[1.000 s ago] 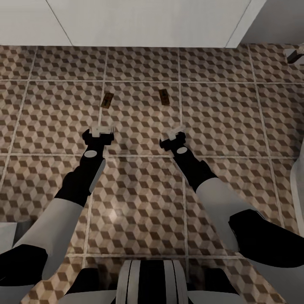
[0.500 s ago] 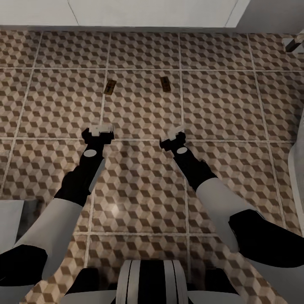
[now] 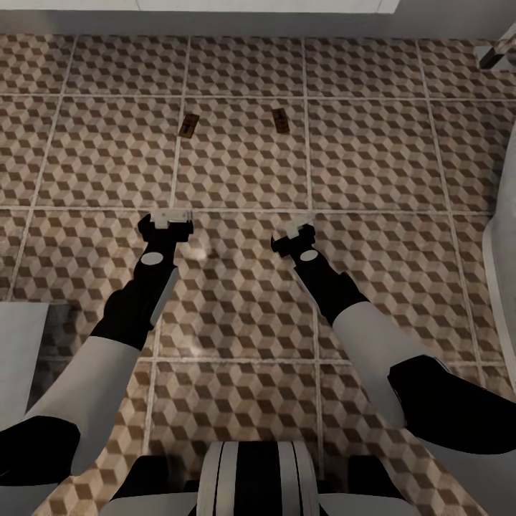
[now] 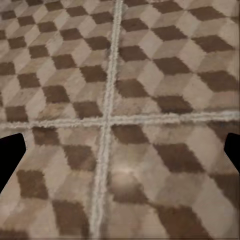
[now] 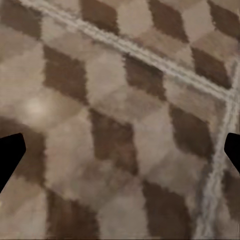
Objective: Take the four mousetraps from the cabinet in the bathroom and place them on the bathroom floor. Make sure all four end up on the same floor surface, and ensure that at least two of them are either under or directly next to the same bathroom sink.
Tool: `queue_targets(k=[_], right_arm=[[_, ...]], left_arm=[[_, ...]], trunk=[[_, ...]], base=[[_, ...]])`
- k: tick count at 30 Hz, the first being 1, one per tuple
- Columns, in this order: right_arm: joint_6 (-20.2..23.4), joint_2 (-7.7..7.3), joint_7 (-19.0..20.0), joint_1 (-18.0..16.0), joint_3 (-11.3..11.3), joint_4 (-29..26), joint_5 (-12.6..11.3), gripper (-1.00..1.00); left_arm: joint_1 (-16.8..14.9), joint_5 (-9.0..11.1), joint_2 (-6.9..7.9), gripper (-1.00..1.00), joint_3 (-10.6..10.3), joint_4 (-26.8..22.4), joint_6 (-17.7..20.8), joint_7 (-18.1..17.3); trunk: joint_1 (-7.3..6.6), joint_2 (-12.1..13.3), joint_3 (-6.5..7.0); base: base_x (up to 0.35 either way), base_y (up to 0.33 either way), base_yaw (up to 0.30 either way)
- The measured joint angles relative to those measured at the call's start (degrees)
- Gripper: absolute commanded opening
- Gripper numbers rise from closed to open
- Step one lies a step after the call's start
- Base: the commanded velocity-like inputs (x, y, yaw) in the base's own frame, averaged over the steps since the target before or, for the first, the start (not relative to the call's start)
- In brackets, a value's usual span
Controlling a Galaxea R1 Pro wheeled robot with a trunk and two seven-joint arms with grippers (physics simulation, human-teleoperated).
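Note:
Two mousetraps lie flat on the bathroom floor [image 3: 244, 287]: one [image 3: 188, 124] to the left and one [image 3: 281, 120] to the right, both small tan rectangles with dark wire parts. They lie well ahead of both arms. My left gripper [image 3: 174, 215] hangs open over the cube-patterned tiles with nothing between its fingers, and the left wrist view shows bare tile and a grout cross under that gripper [image 4: 120, 155]. My right gripper [image 3: 299, 224] is open too and holds nothing; only tile lies under it [image 5: 120, 155]. The cabinet is out of view.
A strip of a white unit [image 3: 215, 6] runs along the far edge, above a grey shaded band. A white curved tub edge [image 3: 502, 236] borders the right side. A white block [image 3: 18, 344] sits at the near left. A small chrome fitting [image 3: 494, 54] shows at the far right.
The whole view has slid: the white unit at the far side has shrunk to a strip and both mousetraps sit farther ahead. The camera has moved back; arms and grippers hold the same pose.

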Motion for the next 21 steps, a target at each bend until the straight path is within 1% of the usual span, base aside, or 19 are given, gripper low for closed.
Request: queue_targets(k=[5, 9, 14, 15, 21], right_arm=[[0.02, 0.0, 0.0, 0.0, 0.0, 0.05, 0.0, 1.0], [0.03, 0.0, 0.0, 0.0, 0.0, 0.07, 0.0, 1.0], [0.03, 0.0, 0.0, 0.0, 0.0, 0.09, 0.0, 1.0], [0.03, 0.0, 0.0, 0.0, 0.0, 0.09, 0.0, 1.0], [0.03, 0.0, -0.03, 0.0, 0.0, 0.09, 0.0, 1.0]], left_arm=[[0.0, -0.13, -0.05, 1.0, -0.26, -2.41, 0.08, 0.05], [0.04, -0.81, -0.08, 1.0, -1.29, -4.38, 0.17, 0.1], [0.22, -2.53, -0.1, 1.0, -2.37, -6.02, 0.18, 0.2], [0.31, -3.37, -0.1, 1.0, -2.57, -6.36, 0.17, 0.23], [0.47, -5.25, -0.1, 1.0, -2.85, -6.83, 0.13, 0.3]], trunk=[[-0.01, 0.0, 0.0], [-0.01, 0.0, 0.0], [-0.01, 0.0, 0.0], [-0.01, 0.0, 0.0], [-0.01, 0.0, 0.0]], base=[[-0.045, 0.0, 0.0], [-0.016, 0.0, 0.0], [-0.006, 0.0, 0.0], [-0.002, 0.0, 0.0], [-0.001, 0.0, 0.0]])
